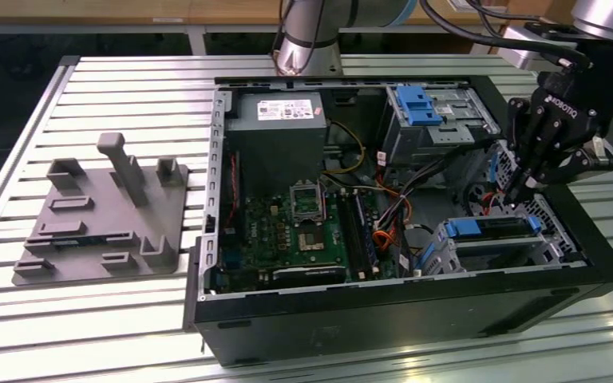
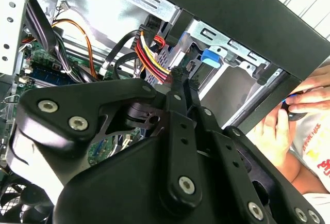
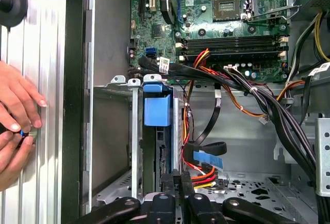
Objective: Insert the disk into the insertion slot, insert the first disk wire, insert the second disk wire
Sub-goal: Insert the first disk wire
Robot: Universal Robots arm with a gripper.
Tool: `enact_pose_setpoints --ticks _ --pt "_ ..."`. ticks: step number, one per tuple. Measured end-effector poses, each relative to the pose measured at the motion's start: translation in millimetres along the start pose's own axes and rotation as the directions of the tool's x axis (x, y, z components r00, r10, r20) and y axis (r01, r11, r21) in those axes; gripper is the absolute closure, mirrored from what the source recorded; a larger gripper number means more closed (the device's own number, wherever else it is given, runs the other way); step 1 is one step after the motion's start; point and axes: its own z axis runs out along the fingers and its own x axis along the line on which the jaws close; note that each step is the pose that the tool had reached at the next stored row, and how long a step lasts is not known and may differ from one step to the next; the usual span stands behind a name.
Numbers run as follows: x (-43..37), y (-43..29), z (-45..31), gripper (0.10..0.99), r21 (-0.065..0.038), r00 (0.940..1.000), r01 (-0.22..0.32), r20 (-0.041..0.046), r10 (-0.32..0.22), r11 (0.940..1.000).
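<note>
Disk (image 1: 495,227) mostly hidden inside the insertion slot (image 1: 504,254) cage.

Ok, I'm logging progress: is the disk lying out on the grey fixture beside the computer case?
No; in the exterior view the disk sits in the insertion slot inside the computer case.

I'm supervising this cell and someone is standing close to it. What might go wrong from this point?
1. The gripper sits low in the case among loose cables. The red and yellow wires right beside it may snag or get pinched.
2. A person's hands are just outside the case wall, near the arm. A sideways swing might strike them.
</note>
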Motion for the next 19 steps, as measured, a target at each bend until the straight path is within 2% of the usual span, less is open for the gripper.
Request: enact_pose_setpoints --ticks 11,19 --pt "0.1 0.3 -0.8 0.922 0.000 1.0000 0.001 0.0004 -0.001 1.0000" --pt "3.5 1.9 -4.6 0.922 0.003 0.9995 0.008 0.0308 -0.009 1.0000"
